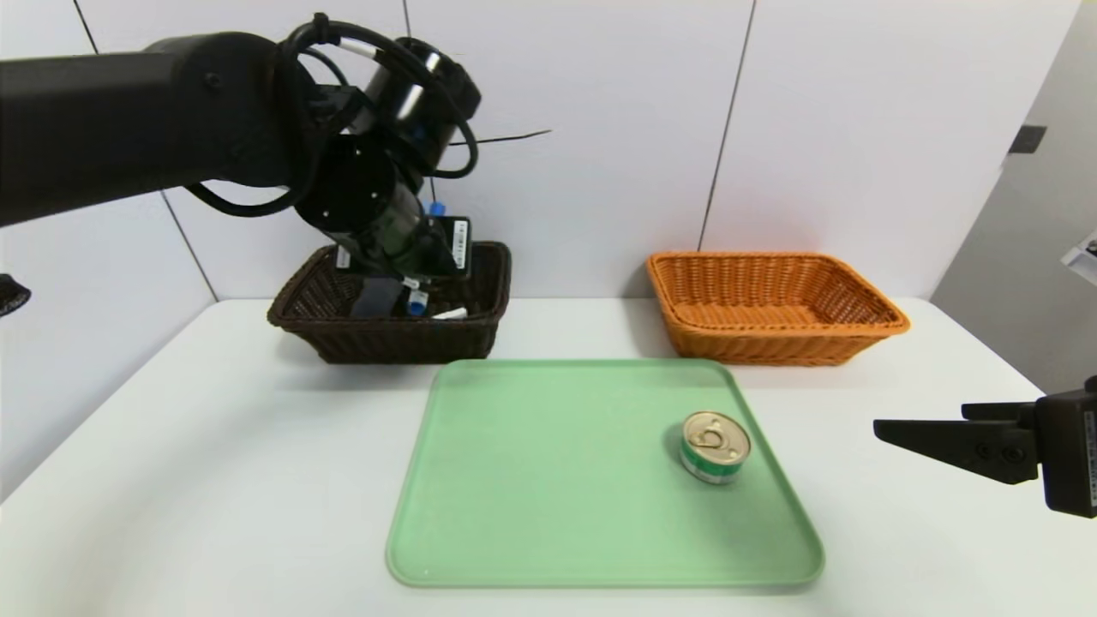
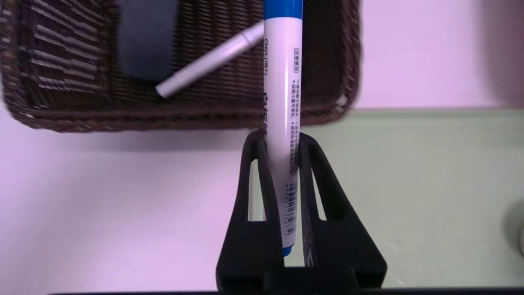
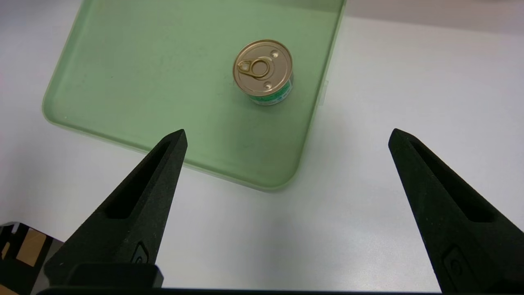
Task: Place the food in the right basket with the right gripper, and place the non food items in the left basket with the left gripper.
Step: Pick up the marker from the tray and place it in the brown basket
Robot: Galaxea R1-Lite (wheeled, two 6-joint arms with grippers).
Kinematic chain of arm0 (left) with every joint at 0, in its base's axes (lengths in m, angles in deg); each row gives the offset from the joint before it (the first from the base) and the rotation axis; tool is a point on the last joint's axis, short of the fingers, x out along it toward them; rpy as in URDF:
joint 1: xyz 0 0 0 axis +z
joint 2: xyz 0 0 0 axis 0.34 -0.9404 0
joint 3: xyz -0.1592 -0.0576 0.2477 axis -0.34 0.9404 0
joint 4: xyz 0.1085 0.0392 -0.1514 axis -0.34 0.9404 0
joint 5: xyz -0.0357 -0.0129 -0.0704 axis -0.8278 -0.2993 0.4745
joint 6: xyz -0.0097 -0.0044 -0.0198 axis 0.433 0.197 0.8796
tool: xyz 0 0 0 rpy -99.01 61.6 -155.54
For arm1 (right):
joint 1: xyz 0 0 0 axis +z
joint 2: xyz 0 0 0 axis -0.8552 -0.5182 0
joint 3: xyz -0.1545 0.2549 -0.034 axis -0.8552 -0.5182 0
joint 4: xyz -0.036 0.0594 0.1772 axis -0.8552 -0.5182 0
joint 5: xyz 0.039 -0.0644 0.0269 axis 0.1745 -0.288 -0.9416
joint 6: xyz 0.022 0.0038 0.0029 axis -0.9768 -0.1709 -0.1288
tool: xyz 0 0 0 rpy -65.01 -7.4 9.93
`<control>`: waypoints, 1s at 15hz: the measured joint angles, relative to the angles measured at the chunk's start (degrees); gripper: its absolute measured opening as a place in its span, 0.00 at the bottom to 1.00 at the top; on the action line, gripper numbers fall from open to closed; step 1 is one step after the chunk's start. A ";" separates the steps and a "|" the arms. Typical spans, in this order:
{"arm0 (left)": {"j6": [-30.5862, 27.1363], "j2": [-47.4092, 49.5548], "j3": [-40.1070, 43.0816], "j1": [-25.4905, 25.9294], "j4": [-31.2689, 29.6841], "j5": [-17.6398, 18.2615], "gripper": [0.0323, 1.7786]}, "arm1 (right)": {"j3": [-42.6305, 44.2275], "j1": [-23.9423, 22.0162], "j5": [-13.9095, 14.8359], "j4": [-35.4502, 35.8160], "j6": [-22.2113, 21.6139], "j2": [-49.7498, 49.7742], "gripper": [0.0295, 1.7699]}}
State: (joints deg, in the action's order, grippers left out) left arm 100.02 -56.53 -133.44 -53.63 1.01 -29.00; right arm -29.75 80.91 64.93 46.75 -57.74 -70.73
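The left gripper's black fingers (image 2: 332, 184) pinch 1 white marker with blue ends (image 2: 282, 82); the dark brown woven basket (image 1: 386, 338) is below their tips. It should go down low, then let go softly. The right gripper (image 3: 287, 137) waits wide open, with the round gold-lidded tin can (image 3: 263, 67) ahead of its fingers.

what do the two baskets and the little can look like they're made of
Orange basket: woven strips, satin finish, maybe wicker or plastic imitation.
Dark brown basket: similar visible weave, same doubt.
Can: likely metal, gold sheen and pull ring on the lid; the label could be paper.
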 joint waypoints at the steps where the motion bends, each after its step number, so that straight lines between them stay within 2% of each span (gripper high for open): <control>1: -0.55 -0.20 0.00 1.67 -1.11 0.04 0.09 | -0.02 0.00 0.00 0.02 0.02 0.00 0.96; 6: -5.18 -4.28 0.00 6.53 -9.70 3.54 0.09 | -0.35 0.00 0.05 -0.09 0.00 0.16 0.96; 9: -5.95 -6.90 0.00 7.50 -12.14 4.02 0.09 | -1.24 0.00 0.16 0.05 -0.09 0.30 0.96; 12: -5.97 -8.91 0.00 9.03 -13.40 4.11 0.35 | -1.49 -0.13 0.13 0.05 -0.16 0.48 0.96; 15: -6.03 -9.57 0.00 9.64 -14.12 4.06 0.54 | -1.57 -0.17 0.06 0.05 -0.13 0.72 0.96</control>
State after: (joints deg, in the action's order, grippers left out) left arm 93.98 -66.10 -133.44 -43.99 -13.11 -24.94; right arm -31.33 80.74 64.99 46.80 -57.88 -70.02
